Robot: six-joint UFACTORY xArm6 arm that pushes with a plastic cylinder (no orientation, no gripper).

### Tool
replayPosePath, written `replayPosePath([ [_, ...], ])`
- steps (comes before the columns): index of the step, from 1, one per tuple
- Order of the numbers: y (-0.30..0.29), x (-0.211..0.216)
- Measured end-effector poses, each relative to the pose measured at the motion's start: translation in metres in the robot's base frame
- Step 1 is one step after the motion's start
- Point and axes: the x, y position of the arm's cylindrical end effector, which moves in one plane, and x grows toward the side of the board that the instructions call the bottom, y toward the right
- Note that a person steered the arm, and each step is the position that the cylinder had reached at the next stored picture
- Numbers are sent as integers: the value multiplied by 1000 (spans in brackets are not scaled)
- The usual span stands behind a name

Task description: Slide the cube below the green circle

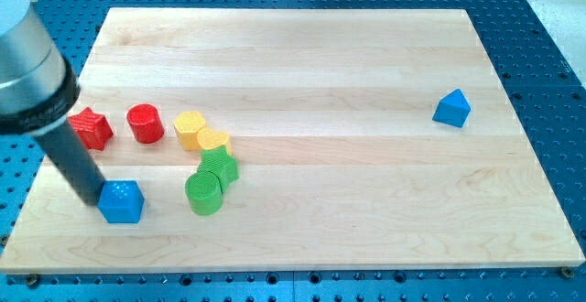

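Note:
A blue cube (pixel 122 201) sits near the board's bottom left. A green circle, a short cylinder (pixel 204 192), lies to the cube's right, touching a green star (pixel 221 165) just above it. My tip (pixel 94 199) is at the cube's left side, touching or almost touching it. The dark rod runs up to the view's top left.
A red star-like block (pixel 91 128) and a red cylinder (pixel 145 124) sit at the left. A yellow hexagon-like block (pixel 189 129) and a yellow heart (pixel 213 140) lie above the green star. A blue triangular block (pixel 451 108) is at the right. The wooden board (pixel 366 201) lies on a blue perforated table.

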Motion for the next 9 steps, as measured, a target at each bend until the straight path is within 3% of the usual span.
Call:
replayPosePath([
  [3,31,40],
  [9,79,75],
])
